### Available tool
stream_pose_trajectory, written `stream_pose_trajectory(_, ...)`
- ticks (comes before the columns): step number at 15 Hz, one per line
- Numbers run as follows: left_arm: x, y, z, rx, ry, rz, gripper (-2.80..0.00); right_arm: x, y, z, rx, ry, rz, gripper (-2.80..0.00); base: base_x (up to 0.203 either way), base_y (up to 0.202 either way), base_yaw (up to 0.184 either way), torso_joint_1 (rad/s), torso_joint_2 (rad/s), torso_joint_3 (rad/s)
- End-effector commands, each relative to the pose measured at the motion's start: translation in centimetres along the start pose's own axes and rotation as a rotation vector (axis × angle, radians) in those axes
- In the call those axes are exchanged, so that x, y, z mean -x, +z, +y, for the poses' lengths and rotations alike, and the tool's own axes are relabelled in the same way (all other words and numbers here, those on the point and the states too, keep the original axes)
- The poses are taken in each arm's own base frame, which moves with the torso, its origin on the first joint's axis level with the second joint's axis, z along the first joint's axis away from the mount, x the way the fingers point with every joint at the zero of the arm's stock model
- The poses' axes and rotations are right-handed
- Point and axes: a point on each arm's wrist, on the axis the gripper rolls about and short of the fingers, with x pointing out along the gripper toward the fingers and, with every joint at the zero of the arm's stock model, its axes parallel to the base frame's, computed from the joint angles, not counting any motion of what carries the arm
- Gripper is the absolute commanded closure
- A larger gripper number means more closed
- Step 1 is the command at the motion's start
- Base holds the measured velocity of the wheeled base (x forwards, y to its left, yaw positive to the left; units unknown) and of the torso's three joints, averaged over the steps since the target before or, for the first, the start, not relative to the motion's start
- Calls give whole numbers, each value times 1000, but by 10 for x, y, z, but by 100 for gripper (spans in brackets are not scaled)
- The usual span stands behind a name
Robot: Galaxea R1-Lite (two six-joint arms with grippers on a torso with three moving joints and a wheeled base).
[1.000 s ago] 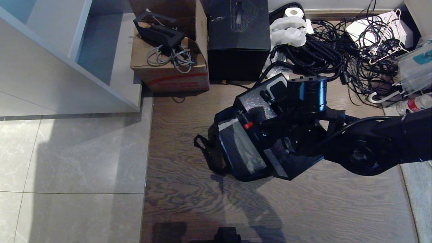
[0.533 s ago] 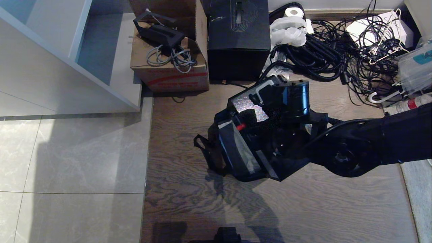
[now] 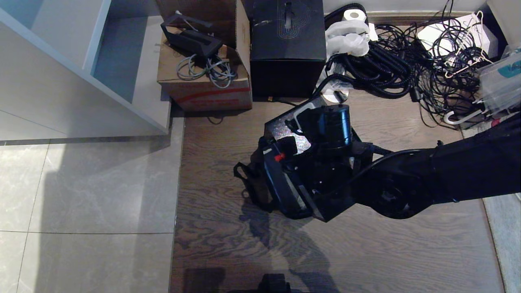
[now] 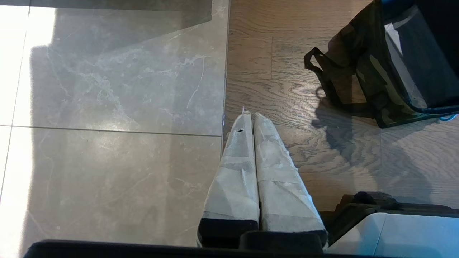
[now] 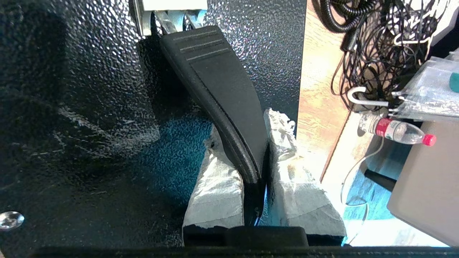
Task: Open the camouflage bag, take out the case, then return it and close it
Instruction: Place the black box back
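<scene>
The camouflage bag lies on the wooden floor, its strap loop to the left; its camouflage side also shows in the left wrist view. The case, speckled grey-black, hangs tilted right over the bag, and the right arm's wrist hides its lower part. My right gripper is shut on the case's black handle, against the speckled top. Off to the bag's left, my left gripper is parked high over the floor, shut and empty.
Behind the bag stand a plain black cube box and a red-striped cardboard box. A tangle of black cables fills the back right, with a water bottle nearby. A white cabinet stands at the back left above grey tiles.
My right arm has swung left and towards me with the case, bringing it further over the bag. The bag and my left arm have stayed still.
</scene>
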Motion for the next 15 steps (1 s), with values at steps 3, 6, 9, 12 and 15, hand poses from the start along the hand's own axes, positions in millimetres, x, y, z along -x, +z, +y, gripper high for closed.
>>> stream_pose_trajectory(3, 0, 0, 0, 1, 0, 0, 0, -2, -1, 16, 15, 10, 6, 0, 0, 0, 0, 0, 0, 0)
stream_pose_trajectory(6, 0, 0, 0, 1, 0, 0, 0, -6, -4, 24, 25, 12, 15, 0, 0, 0, 0, 0, 0, 0)
stream_pose_trajectory(9, 0, 0, 0, 1, 0, 0, 0, -9, -8, 33, 9, 19, 31, 0, 0, 0, 0, 0, 0, 0)
stream_pose_trajectory(12, 0, 0, 0, 1, 0, 0, 0, -12, -12, 42, 0, 28, 53, 0, 0, 0, 0, 0, 0, 0)
stream_pose_trajectory(15, 0, 0, 0, 1, 0, 0, 0, -16, -17, 51, -2, 33, 73, 0, 0, 0, 0, 0, 0, 0)
